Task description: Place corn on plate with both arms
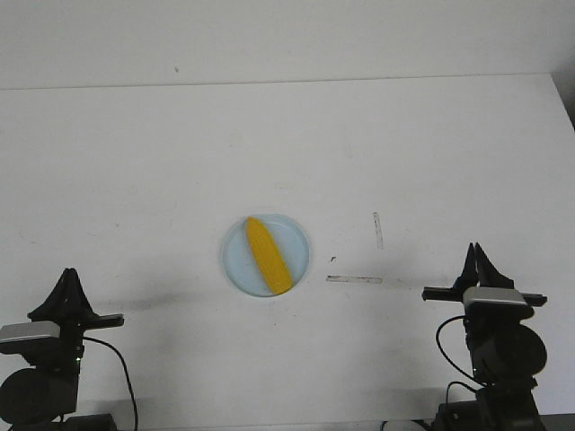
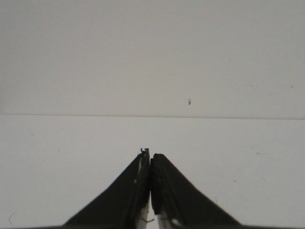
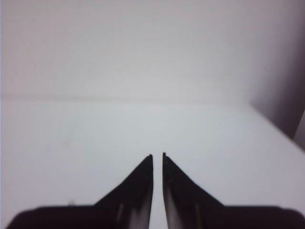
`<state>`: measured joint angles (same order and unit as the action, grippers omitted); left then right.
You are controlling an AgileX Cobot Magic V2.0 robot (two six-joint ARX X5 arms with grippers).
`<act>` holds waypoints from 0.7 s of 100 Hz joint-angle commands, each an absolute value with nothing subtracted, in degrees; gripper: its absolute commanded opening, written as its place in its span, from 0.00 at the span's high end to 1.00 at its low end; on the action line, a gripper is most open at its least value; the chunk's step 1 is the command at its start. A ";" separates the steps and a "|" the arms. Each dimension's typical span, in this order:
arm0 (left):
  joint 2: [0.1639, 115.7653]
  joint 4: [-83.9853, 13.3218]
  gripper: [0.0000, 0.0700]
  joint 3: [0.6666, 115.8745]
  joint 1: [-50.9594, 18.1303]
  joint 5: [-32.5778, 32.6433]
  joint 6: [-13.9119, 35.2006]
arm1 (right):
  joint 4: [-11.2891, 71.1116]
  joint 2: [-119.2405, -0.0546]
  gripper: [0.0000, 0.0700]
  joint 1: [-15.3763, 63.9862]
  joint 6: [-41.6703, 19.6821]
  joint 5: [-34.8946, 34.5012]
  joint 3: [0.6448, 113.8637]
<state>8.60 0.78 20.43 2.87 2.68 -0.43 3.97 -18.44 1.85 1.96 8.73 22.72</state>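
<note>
- The front view looks forward over a white table [image 1: 135,162]. The pale blue plate [image 1: 235,256] sits near the middle of the table, a little toward the robot, and the yellow-orange corn [image 1: 268,256] lies inside it, resting on the plate's surface.
- The corn's long axis runs diagonally across the plate: one end, which looks the narrower, points away from the robot and slightly toward its left; the other end points toward the robot and slightly to its right, reaching close to the near rim. The whole cob stays within the plate's edge.
- The left gripper [image 1: 68,274] is at the near left edge of the table, well apart from the plate. In the left wrist view the left gripper [image 2: 150,157] has its two black fingers pressed together, tips touching, with nothing between them.
- The right gripper [image 1: 477,253] is at the near right edge, also well apart from the plate. In the right wrist view the right gripper [image 3: 157,156] shows a thin sliver of gap between its fingers, nearly closed, and it pinches nothing.
- The corn lies forward and inward from both grippers, roughly midway between them, with neither arm clearly nearer.
- Neither wrist view shows the corn or plate, only bare table.
- Judging from this layout, the corn already rests on the plate, so the task looks complete.
</note>
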 commanded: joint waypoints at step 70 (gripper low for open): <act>8.51 1.39 1.00 20.82 2.98 2.61 0.08 | 3.05 -10.48 0.95 1.91 1.15 8.45 22.70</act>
<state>8.60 0.78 20.43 2.87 2.68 -0.43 3.62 -10.59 1.85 1.69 8.58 22.72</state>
